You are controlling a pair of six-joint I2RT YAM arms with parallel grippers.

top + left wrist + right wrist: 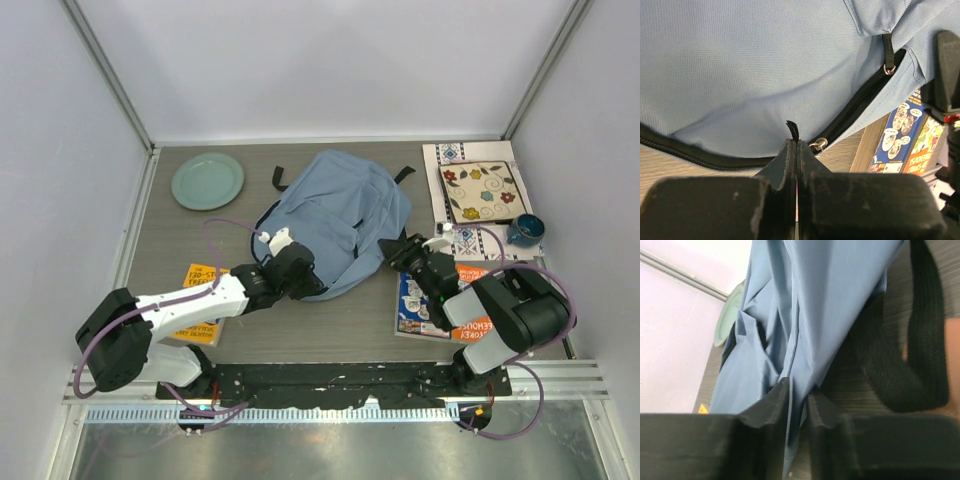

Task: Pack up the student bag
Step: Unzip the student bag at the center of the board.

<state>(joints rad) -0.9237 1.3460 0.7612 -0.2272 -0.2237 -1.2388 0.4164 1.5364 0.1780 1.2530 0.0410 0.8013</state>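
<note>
Student bag (335,215) is lying flat in the middle of the table, between the two arms and just beyond them.

Working from the left, the left gripper (797,147) is sitting at the bag's near-left edge. Its fingers are clenched tight on a small black pull tab (792,130) that is poking up between them, right beside the zipper (860,102). The right gripper (796,395) is pressing in at the bag's 4 o'clock edge, and its fingers are pinching a fold of the blue fabric with only a narrow gap between them.

I am judging the packing as barely begun. The bag is looking slack and unfilled, and I cannot tell how far the zipper is undone. Everything that might go in is sitting outside it: the green plate (207,180) at 10 o'clock, the orange book (200,275) under the left arm at 8 o'clock, the comic book (415,305) under the right arm at 5 o'clock, the floral tile (483,192) at 2 o'clock and the blue cup (524,231) at 3 o'clock. Opening the bag and loading it are both waiting to be done.

Its long axis is running from about 7 o'clock to 1 o'clock. The zippered end is pointing toward me, the strap ends away, as far as I am judging.
</note>
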